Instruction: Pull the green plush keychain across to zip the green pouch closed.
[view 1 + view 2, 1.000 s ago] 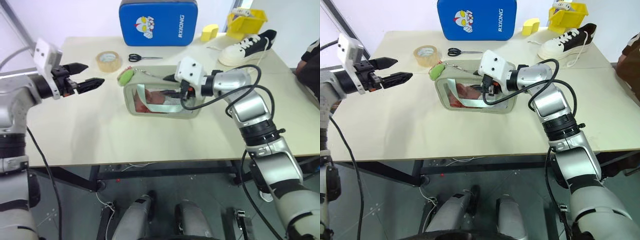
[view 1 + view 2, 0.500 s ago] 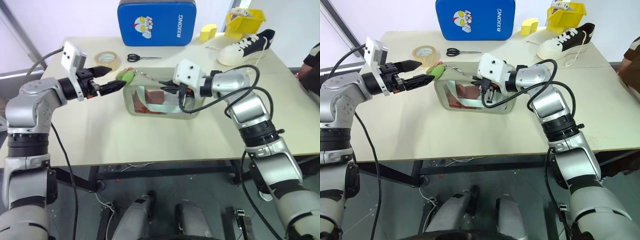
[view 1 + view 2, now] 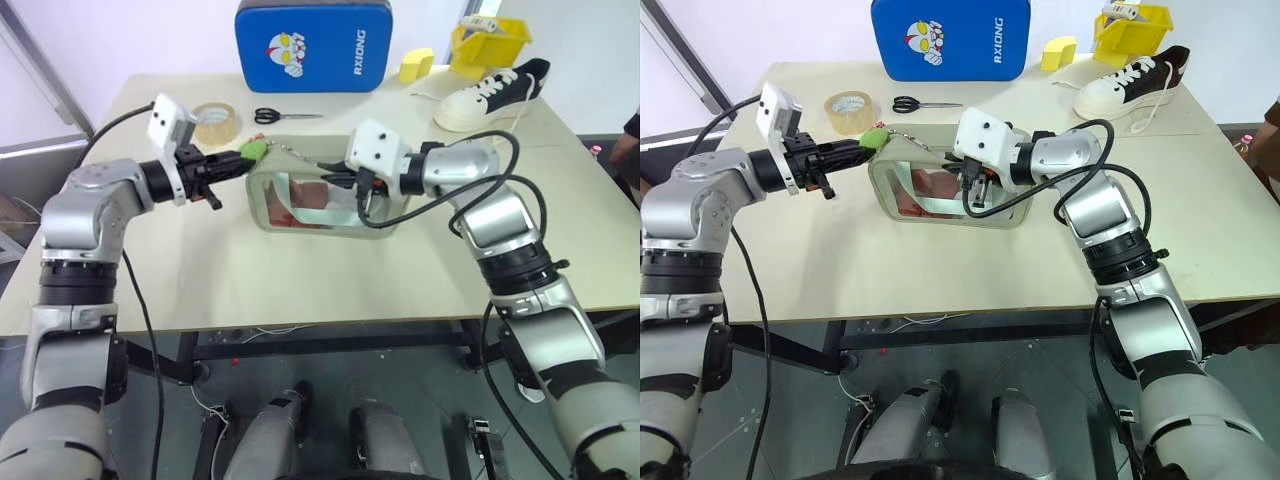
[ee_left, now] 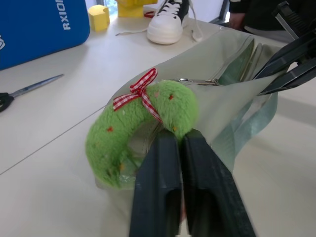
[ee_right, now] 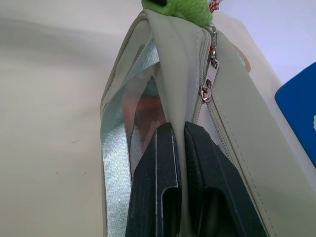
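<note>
The green pouch stands mid-table, its clear window showing red contents, its zipper running along the top. The green plush keychain, with a red checked bow, hangs at the pouch's left end. My left gripper is shut, its tips pinching the plush's lower edge. My right gripper is shut on the fabric of the pouch's top edge beside the zipper, near the pouch's middle.
A blue padded case stands at the back. A tape roll and scissors lie behind the pouch. A white shoe, yellow bin and yellow block sit at the back right. A person's arm is at the right edge.
My left gripper moved right from open table to the plush keychain and went from open to shut on it. The right gripper and the pouch stayed put.
</note>
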